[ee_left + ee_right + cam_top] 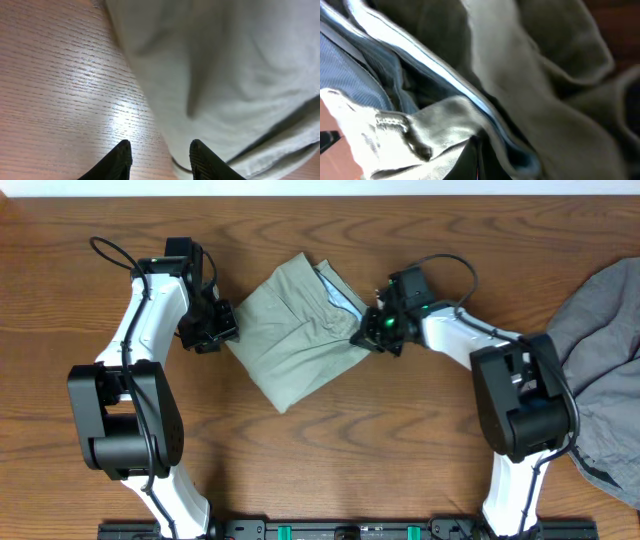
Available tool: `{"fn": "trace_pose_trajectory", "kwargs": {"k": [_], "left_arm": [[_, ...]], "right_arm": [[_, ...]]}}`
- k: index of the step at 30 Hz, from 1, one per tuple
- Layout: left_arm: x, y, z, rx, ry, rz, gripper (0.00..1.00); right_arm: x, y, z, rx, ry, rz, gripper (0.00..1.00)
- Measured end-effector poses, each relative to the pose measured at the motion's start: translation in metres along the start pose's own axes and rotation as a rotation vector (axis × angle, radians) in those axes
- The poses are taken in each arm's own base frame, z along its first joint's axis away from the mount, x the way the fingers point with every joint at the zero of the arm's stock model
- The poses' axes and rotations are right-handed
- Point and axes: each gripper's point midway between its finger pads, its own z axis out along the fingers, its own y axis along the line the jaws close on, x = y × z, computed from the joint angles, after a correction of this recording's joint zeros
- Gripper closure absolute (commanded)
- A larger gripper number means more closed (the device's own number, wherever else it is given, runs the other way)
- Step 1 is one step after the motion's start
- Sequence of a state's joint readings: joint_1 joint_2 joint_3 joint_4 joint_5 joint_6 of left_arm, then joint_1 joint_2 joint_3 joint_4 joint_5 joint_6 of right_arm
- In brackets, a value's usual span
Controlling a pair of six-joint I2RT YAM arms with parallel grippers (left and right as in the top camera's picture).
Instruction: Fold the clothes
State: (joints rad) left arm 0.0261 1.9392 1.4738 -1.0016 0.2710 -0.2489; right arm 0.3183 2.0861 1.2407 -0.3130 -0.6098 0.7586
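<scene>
khaki shorts (295,330) are pinched in the closed right gripper (372,332); the left gripper (224,331) is parted. the fold could be dragged loose by a one-sided pull.

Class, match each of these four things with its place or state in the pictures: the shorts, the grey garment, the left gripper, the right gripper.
Things
1. shorts
2. grey garment
3. left gripper
4. right gripper

Place or state
A. closed on the shorts' right edge
B. heaped at the right edge of the table
C. folded, mid-table between the arms
D. open, at the shorts' left edge

Pairs: 1-C, 2-B, 3-D, 4-A
</scene>
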Motion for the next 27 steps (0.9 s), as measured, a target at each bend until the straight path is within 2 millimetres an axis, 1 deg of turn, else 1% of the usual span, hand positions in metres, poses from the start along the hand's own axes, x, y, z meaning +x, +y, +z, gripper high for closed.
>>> {"fn": "trace_pose_trajectory", "kwargs": {"k": [2,3,4,6,7,10,12,13,14,15,17,20,22,24,26,27], "left_arm": [[-0.001,0.001,0.000,0.001,-0.003,-0.001,0.59],[-0.003,0.001,-0.001,0.007,-0.009,-0.002,0.60],[-0.006,0.000,-0.001,0.019,-0.020,0.001,0.60],[-0.015,-0.009,-0.002,0.073,-0.052,0.027,0.66],[-0.019,-0.016,-0.002,0.106,-0.066,0.053,0.68],[-0.030,-0.040,-0.005,0.200,-0.122,0.152,0.77],[-0.035,-0.051,-0.004,0.221,-0.155,0.216,0.80],[-0.036,-0.056,-0.002,0.226,-0.168,0.242,0.80],[-0.037,-0.060,0.001,0.230,-0.181,0.265,0.80],[-0.036,-0.063,0.004,0.233,-0.187,0.283,0.80],[-0.030,-0.067,0.016,0.236,-0.185,0.314,0.80],[-0.016,-0.062,0.036,0.230,-0.155,0.324,0.80],[-0.009,-0.055,0.047,0.221,-0.140,0.322,0.80],[-0.004,-0.048,0.055,0.204,-0.128,0.319,0.80],[0.001,-0.042,0.061,0.187,-0.118,0.317,0.80],[0.002,-0.041,0.063,0.182,-0.114,0.316,0.80]], "right_arm": [[-0.001,0.002,-0.003,-0.030,0.011,-0.021,0.98],[-0.006,0.013,-0.004,-0.095,0.002,-0.089,0.98],[-0.010,0.028,-0.008,-0.178,-0.010,-0.186,0.98],[-0.014,0.065,-0.019,-0.351,-0.034,-0.386,0.99],[-0.012,0.083,-0.027,-0.427,-0.045,-0.480,0.99],[-0.003,0.125,-0.051,-0.581,-0.083,-0.694,0.99],[0.000,0.136,-0.053,-0.582,-0.107,-0.720,0.98],[0.002,0.139,-0.049,-0.562,-0.114,-0.715,0.98],[0.003,0.138,-0.042,-0.526,-0.117,-0.691,0.98],[0.007,0.135,-0.032,-0.477,-0.112,-0.656,0.98],[0.015,0.129,-0.014,-0.388,-0.108,-0.605,0.98],[0.027,0.120,0.008,-0.270,-0.108,-0.564,0.99],[0.033,0.099,0.019,-0.146,-0.094,-0.493,0.99],[0.037,0.065,0.024,0.007,-0.077,-0.390,0.99],[0.034,0.035,0.019,0.116,-0.073,-0.296,0.99],[0.031,0.027,0.015,0.138,-0.073,-0.260,0.99]]}}
